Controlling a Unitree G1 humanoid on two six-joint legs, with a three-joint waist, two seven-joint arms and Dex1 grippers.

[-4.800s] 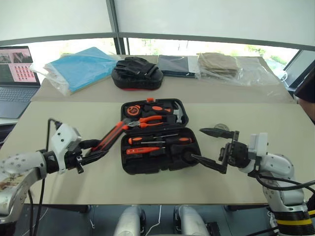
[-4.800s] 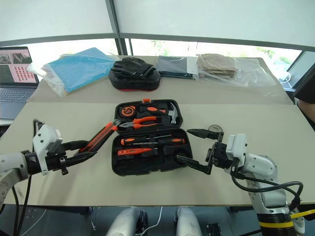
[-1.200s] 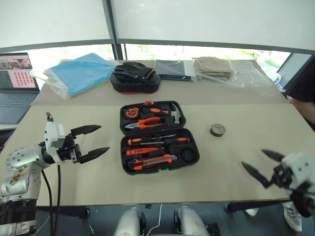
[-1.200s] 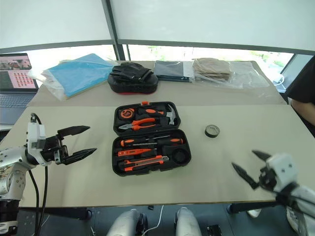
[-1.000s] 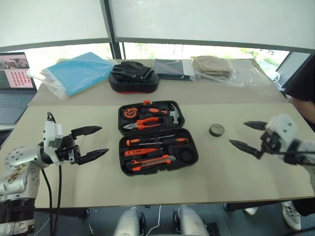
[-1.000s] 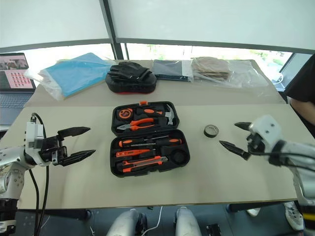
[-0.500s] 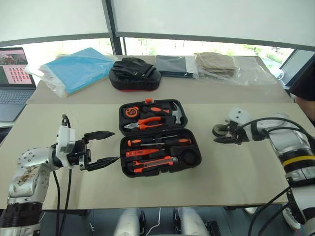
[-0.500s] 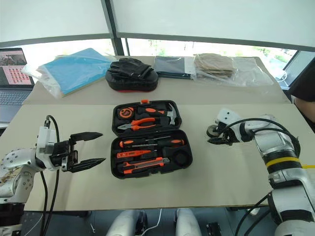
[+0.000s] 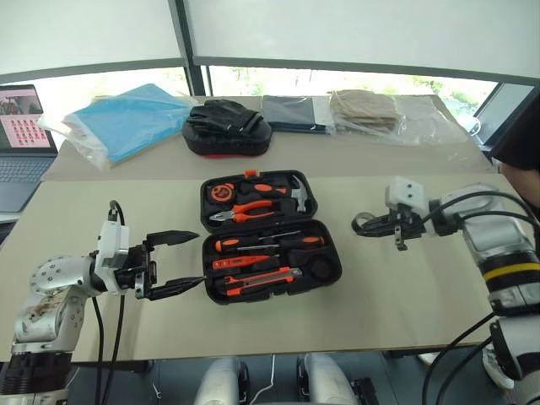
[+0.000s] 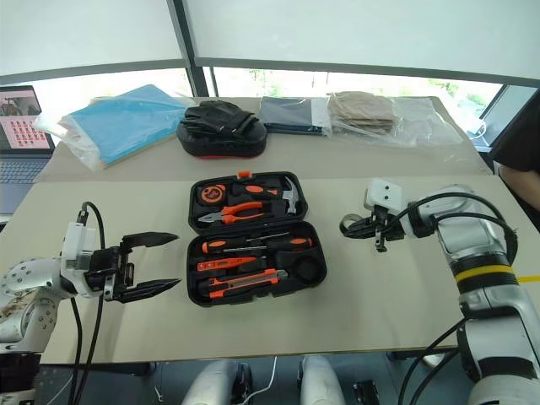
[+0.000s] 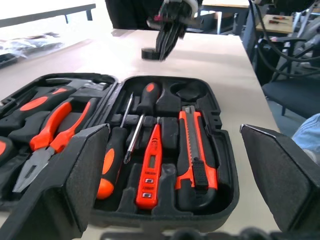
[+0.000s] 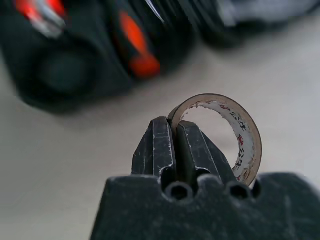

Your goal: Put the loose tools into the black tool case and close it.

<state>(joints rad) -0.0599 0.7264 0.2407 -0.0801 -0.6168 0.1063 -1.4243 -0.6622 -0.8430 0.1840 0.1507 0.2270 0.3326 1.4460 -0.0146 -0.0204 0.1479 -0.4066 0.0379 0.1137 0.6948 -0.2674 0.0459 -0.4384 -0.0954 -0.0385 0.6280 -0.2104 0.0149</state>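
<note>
case (image 9: 270,234): mid-table, lying open
utility knife (image 11: 193,155): in case (nearest its front edge)
tape roll (image 12: 227,132): right of case
mitt (image 9: 227,128): behind case

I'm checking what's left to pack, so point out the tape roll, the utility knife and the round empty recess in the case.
tape roll (image 12: 239,131), right wrist view, inner wall of the ring.
utility knife (image 11: 193,146), left wrist view, mid body.
round empty recess (image 9: 320,267), left eye view, its floor.

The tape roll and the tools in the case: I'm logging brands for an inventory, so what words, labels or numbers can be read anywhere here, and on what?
Tape roll, inner liner: dark and red printed marks, too blurred to read.
Tester pen in the black tool case: small markings on its body, too small to read.
Laptop screen: a grid of small pictures, no legible text.
No other text can be read.
</note>
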